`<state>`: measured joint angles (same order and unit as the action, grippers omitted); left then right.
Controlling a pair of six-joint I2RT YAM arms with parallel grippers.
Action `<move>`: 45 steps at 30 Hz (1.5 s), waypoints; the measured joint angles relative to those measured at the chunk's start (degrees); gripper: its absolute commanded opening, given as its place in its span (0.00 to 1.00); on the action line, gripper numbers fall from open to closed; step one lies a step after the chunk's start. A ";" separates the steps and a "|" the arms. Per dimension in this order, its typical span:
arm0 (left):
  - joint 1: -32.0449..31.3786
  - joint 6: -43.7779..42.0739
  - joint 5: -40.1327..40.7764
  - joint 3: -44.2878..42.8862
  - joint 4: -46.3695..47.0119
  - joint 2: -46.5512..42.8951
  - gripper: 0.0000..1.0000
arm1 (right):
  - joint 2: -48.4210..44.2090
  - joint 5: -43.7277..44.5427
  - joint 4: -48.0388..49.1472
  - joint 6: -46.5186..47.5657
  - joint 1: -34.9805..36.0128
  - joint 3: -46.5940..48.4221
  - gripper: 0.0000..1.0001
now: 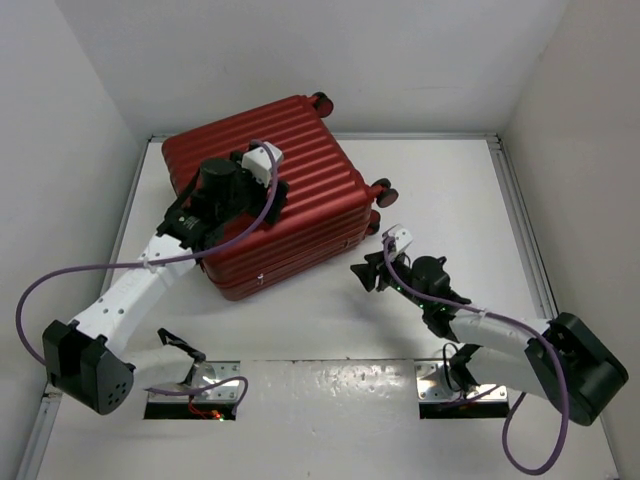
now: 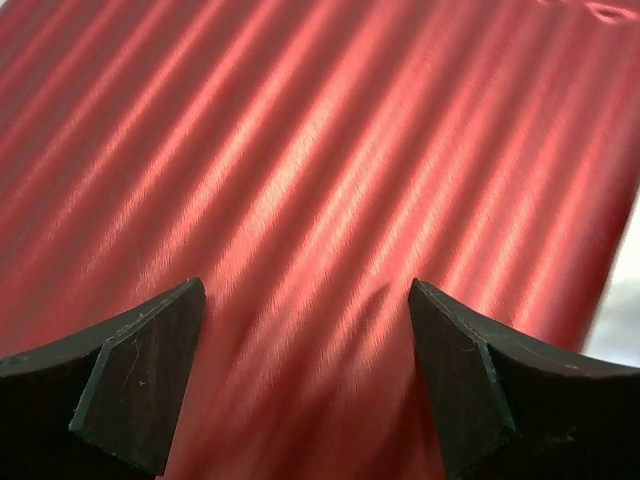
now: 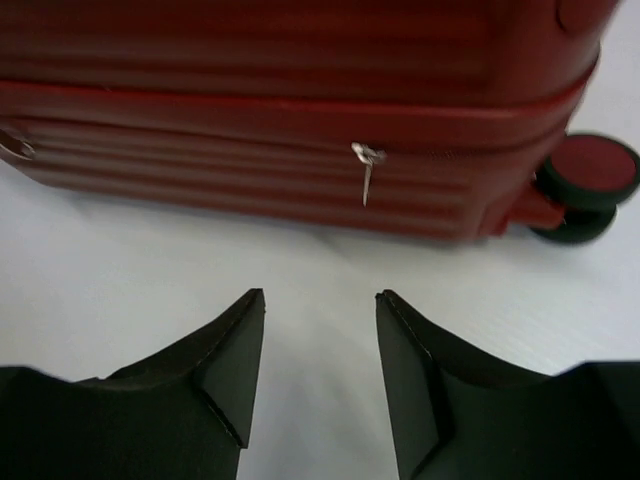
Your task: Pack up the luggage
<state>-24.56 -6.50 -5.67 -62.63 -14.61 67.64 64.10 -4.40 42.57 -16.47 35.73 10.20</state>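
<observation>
The luggage (image 1: 270,190) lies flat and shut on the far left part of the table (image 1: 450,200), ribbed shell up, its wheeled end turned toward the far right. My left gripper (image 2: 302,300) hangs right above that shell, jaws spread wide with nothing between them. My right gripper (image 3: 320,300) sits low over the table beside the case, jaws apart and empty. It faces the near side wall, where the zipper pull (image 3: 366,170) hangs straight ahead, with a wheel (image 3: 590,175) off to the right. I judge the right arm is the nearer one for that pull, the left for steadying the lid. The case being closed, I cannot tell what is inside it.
</observation>
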 measured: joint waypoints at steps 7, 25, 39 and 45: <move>-0.59 1.31 2.05 -1.86 2.29 3.89 0.91 | 9.01 2.73 5.29 -1.55 -0.42 4.31 0.43; 10.21 16.11 5.22 -2.71 -1.40 0.55 0.99 | 18.29 2.49 8.24 -7.32 0.31 9.68 0.34; 29.00 27.28 0.46 4.48 -12.57 -9.29 0.96 | 24.37 6.16 6.64 -7.06 -1.53 13.81 0.16; 32.54 29.49 -6.16 4.81 -12.44 -6.19 0.94 | 25.03 5.35 7.58 -6.25 -2.05 13.81 0.00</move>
<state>7.99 22.98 -11.84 -57.82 -27.05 61.45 89.12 0.95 50.15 -22.72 33.67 24.01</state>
